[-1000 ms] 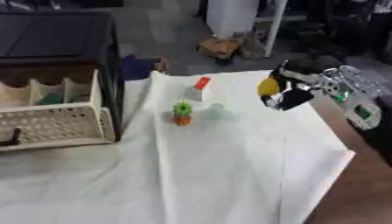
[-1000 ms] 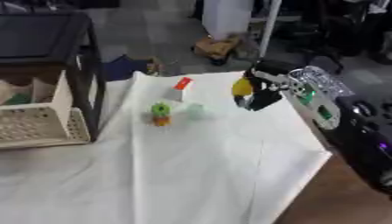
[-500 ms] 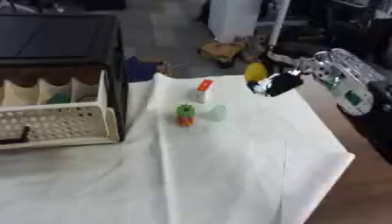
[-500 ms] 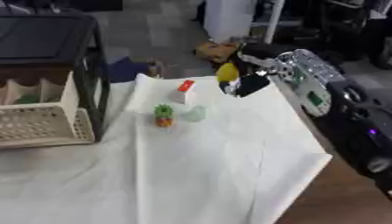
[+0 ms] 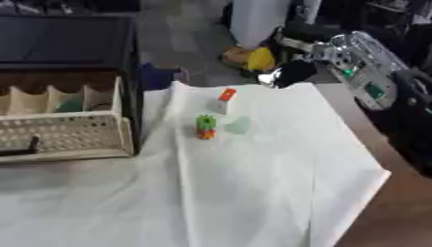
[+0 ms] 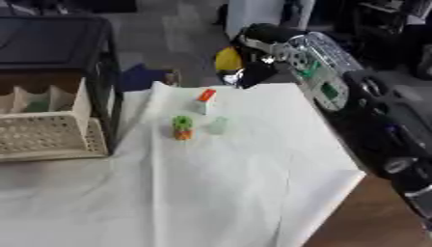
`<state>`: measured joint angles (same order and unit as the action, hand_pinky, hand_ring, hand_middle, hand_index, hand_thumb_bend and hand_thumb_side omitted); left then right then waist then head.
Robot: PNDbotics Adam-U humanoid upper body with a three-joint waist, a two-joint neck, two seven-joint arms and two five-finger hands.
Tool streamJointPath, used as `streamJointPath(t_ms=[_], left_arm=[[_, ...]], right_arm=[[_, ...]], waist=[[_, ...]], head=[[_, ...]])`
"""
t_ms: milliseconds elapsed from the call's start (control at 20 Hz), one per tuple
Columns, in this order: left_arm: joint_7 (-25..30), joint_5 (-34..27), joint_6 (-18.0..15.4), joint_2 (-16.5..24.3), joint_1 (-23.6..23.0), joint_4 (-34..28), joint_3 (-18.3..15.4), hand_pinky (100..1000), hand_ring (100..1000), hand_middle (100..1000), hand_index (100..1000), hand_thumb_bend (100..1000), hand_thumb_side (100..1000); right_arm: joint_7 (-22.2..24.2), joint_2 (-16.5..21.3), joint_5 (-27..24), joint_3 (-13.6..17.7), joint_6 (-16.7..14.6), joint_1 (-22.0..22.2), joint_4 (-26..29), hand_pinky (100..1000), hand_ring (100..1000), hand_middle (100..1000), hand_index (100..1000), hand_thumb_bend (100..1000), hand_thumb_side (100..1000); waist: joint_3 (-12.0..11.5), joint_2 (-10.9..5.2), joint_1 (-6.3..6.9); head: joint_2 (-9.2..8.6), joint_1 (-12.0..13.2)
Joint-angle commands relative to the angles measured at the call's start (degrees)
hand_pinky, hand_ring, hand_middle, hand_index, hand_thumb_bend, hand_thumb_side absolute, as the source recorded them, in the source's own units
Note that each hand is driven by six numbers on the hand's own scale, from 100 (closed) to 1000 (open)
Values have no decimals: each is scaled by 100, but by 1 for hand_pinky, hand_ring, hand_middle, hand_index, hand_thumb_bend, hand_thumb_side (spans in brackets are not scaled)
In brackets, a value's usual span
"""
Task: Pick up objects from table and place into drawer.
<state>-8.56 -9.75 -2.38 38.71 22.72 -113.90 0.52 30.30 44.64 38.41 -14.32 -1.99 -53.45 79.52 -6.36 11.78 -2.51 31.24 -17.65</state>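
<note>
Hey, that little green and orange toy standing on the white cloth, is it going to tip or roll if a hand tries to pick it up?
The green and orange toy stands upright and looks taller than wide, so a sideways nudge would probably topple it. It looks small and likely light. The white cloth under it is creased, so it may wobble or slide along with the cloth.

Both views came from the robot's head, looking steeply down and forward over the table (image 5: 253, 202) at moderate range. The left eye view sat slightly further left, so the open drawer (image 5: 63, 130) at the table's left edge showed more fully there, while the right eye view cropped it and took in more of the right arm along the table's right edge. Both shared the white cloth (image 6: 219, 183), the table's far edge and the floor beyond.
</note>
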Motion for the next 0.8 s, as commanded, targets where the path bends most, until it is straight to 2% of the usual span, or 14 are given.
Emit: streamJointPath(t_ms=[50, 500, 550, 600, 800], left_arm=[[9, -36, 24, 170, 93, -69, -40, 325, 338, 357, 576, 100, 1000], [32, -73, 37, 156, 140, -69, -20, 324, 338, 357, 576, 100, 1000], [36, -76, 37, 155, 145, -69, -17, 324, 338, 357, 576, 100, 1000], [37, -76, 38, 154, 150, -69, -16, 324, 338, 357, 576, 100, 1000], [42, -94, 39, 147, 170, -69, -7, 324, 338, 357, 576, 100, 1000]], right_arm=[[21, -7, 75, 14, -10, -261, 56, 533, 594, 458, 649, 230, 623], [66, -420, 136, -25, -6, -793, -75, 532, 586, 454, 649, 258, 643], [74, -479, 146, -28, -4, -853, -96, 532, 585, 454, 649, 273, 732], [79, -537, 155, -31, -3, -912, -117, 531, 583, 453, 649, 264, 646], [103, -768, 192, -36, 10, -1125, -211, 530, 580, 450, 649, 274, 652]], waist=[[-13, -125, 7], [-21, -146, 10], [-25, -149, 13], [-29, -151, 15], [-45, -160, 16]], head=[[33, 27], [53, 48], [55, 50], [56, 52], [58, 51]])
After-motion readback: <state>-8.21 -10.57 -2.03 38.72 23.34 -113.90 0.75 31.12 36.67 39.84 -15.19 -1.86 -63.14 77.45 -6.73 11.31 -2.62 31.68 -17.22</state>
